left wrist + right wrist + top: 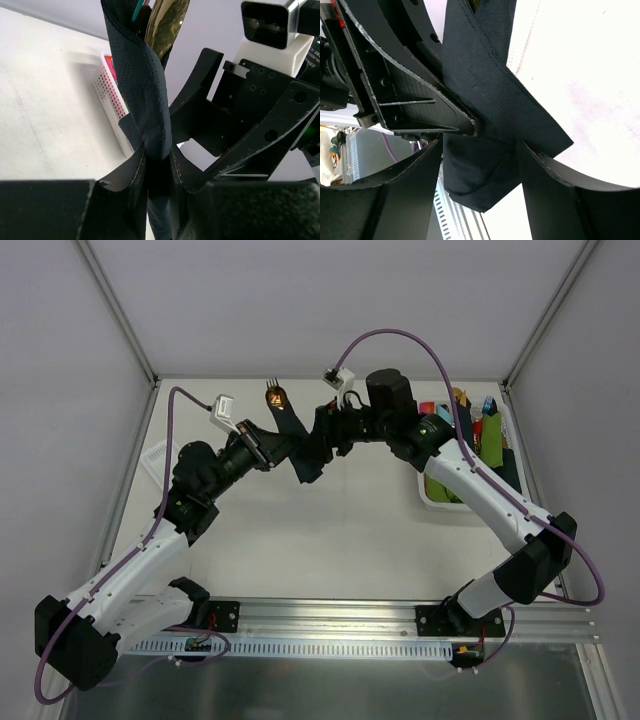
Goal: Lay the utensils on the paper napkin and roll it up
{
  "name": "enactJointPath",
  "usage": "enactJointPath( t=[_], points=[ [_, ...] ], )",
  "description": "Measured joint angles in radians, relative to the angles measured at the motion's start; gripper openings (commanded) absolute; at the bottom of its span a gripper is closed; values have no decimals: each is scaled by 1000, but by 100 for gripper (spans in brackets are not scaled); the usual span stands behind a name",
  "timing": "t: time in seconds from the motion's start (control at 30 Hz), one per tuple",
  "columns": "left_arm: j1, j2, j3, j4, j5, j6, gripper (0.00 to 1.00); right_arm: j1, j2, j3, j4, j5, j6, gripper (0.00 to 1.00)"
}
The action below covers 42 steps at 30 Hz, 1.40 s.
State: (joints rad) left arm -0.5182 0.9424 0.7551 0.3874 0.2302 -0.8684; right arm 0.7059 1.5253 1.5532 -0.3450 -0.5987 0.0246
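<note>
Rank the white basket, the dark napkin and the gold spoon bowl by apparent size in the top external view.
1. white basket, though the right arm covers part of it
2. dark napkin
3. gold spoon bowl

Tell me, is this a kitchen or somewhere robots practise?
Most likely a robot practice lab, not a kitchen: plain white walls box in a white table, the left arm and right arm are bolted to a metal rail, and a white bin holds rolled bundles.

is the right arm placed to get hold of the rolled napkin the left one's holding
Probably yes: the right gripper stands open astride the paper napkin. The left gripper clamps the same roll close by, so room looks tight.
</note>
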Motion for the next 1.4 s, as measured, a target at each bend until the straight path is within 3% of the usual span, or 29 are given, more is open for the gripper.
enactJointPath(
  t=[0.3,0.5,0.87,1.23,1.4],
  points=[
    [0,3,0,23,17,-7,0,-4,0,0,-1,16,-1,73],
    [0,23,0,63,50,-17,0,-7,0,0,0,-16,1,72],
    [0,32,0,142,85,-58,0,-14,5,-3,52,-139,27,45],
    [1,50,-19,237,110,-92,0,-53,5,-63,185,-269,157,34],
    [0,54,-19,261,112,-98,0,-72,5,-91,262,-330,250,14]
  ],
)
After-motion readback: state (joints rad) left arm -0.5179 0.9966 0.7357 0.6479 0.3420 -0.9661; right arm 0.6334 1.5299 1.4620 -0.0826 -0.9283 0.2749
